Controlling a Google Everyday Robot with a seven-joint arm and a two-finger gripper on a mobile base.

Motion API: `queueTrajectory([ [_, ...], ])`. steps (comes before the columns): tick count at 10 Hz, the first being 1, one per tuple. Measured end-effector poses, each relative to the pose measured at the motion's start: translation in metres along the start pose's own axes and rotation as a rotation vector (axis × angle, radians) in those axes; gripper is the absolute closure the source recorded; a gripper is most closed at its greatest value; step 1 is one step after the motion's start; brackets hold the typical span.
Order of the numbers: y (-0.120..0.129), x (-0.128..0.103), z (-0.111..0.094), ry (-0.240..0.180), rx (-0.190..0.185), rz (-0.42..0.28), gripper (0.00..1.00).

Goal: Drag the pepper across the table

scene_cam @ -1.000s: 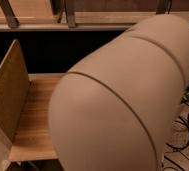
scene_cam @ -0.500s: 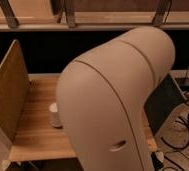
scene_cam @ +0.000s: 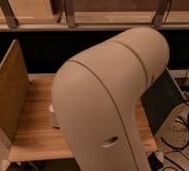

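So my own arm is hogging the camera right now: the big beige elbow fills the middle of the view from the top right down to the bottom edge. My gripper is out of sight, so I can't tell if it's open, closed or holding anything. No sign of the pepper either; most of the table is hidden behind the arm. What does show is the table's left part, with the upright board along its left side. A sliver of a white cup peeks out right at the arm's edge. On the right a dark panel leans outward, with cables on the floor beyond it.
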Motion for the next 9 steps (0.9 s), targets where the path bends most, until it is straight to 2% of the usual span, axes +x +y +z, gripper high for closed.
queueTrajectory([
  [2, -0.013, 0.002, 0.008, 0.019, 0.017, -0.035, 0.20],
  [4, -0.025, -0.005, 0.020, 0.028, 0.024, -0.098, 0.20],
  [7, -0.029, -0.018, 0.039, -0.004, 0.015, -0.138, 0.20],
  [8, -0.030, -0.020, 0.046, -0.013, 0.014, -0.139, 0.22],
  [9, -0.033, -0.020, 0.051, -0.011, 0.021, -0.142, 0.31],
])
